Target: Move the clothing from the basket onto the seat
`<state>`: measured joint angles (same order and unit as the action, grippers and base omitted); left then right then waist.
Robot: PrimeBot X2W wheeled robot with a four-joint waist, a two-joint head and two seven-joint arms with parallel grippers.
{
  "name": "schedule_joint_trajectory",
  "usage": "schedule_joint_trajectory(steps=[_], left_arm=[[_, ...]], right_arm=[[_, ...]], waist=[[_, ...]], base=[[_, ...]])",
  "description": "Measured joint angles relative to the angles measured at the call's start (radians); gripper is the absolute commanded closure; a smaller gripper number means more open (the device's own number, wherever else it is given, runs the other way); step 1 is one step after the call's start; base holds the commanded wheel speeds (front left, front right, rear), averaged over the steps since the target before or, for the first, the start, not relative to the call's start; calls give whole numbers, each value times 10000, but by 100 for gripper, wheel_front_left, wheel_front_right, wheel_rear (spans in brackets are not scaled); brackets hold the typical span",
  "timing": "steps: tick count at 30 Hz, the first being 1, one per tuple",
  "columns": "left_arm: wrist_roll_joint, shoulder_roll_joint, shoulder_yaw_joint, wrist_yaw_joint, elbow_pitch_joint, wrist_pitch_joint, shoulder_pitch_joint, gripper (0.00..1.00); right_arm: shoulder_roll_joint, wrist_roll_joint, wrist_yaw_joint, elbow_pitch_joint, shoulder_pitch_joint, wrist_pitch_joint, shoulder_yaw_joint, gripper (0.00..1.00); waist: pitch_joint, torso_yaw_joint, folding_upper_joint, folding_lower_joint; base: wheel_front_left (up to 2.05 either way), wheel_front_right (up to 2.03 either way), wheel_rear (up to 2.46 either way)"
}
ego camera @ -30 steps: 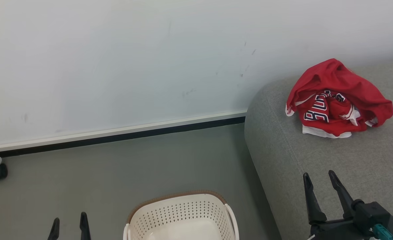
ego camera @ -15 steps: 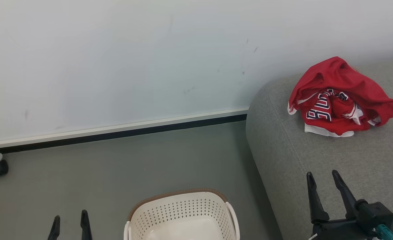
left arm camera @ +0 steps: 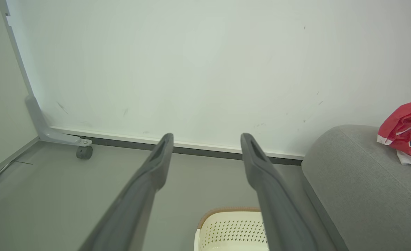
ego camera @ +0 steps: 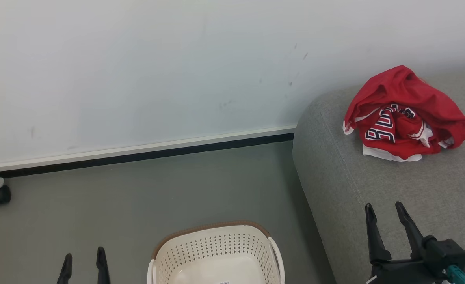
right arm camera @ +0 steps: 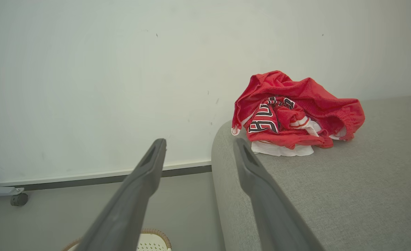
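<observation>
The right pincer (ego camera: 384, 211) has two long, slim black fingers (ego camera: 374, 240) tapering to pointed tips, set in a blocky black housing (ego camera: 442, 252) with a small teal plug (ego camera: 452, 273) at its near right. The left pincer (ego camera: 83, 258) has matching fingers, matte dark grey, each with a shallow slot (left arm camera: 157, 150) behind the tip.

The red clothing (ego camera: 408, 114) lies crumpled on the grey seat (ego camera: 374, 189); the cream basket (ego camera: 216, 256) stands on the floor beside it.
</observation>
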<state>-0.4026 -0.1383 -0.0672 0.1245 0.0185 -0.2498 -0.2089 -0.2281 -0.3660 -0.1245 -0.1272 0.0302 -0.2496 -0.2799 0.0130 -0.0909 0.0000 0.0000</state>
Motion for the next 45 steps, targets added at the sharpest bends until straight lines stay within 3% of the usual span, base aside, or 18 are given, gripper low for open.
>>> schedule_joint_trajectory(steps=[14,45], left_arm=[[-506,249,-48,-115,755,222,-40,100],[-4704,489,579,-940,1434,1524,880,100]], right_arm=[[336,-529,105,-738,-451,232,104,100],[882,-4824,913,-1078,-177,1534,1555,100]], waist=[[-22,44,0,1],[-66,365,0,1]], base=[[0,0,0],[0,0,0]])
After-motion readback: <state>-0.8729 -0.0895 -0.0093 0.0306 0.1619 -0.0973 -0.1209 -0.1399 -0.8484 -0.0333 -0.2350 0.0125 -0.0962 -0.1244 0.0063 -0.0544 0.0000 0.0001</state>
